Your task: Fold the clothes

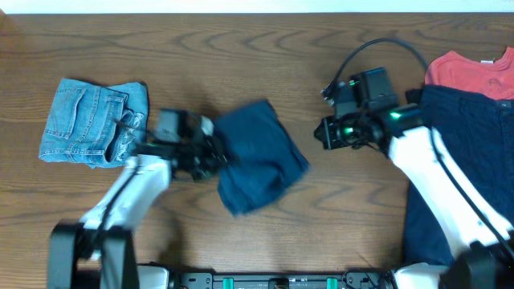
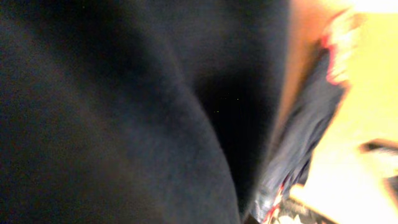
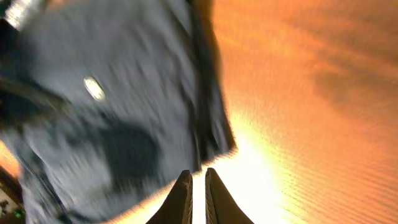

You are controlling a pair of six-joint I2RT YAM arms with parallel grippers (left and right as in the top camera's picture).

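The folded navy shorts (image 1: 261, 156) hang from my left gripper above the middle of the table. My left gripper (image 1: 215, 154) is at their left edge, shut on the cloth. In the left wrist view dark navy fabric (image 2: 124, 112) fills the left and middle of the frame and hides the fingers. My right gripper (image 1: 325, 133) hovers right of the shorts, apart from them. Its fingers (image 3: 198, 173) are shut with nothing between them, and the shorts (image 3: 124, 93) hang ahead and to the left, blurred.
Folded light-blue denim shorts (image 1: 92, 120) lie at the left. A red T-shirt (image 1: 470, 71) and another dark navy garment (image 1: 466, 152) lie at the right under my right arm. Bare wood table (image 1: 241, 48) runs along the back.
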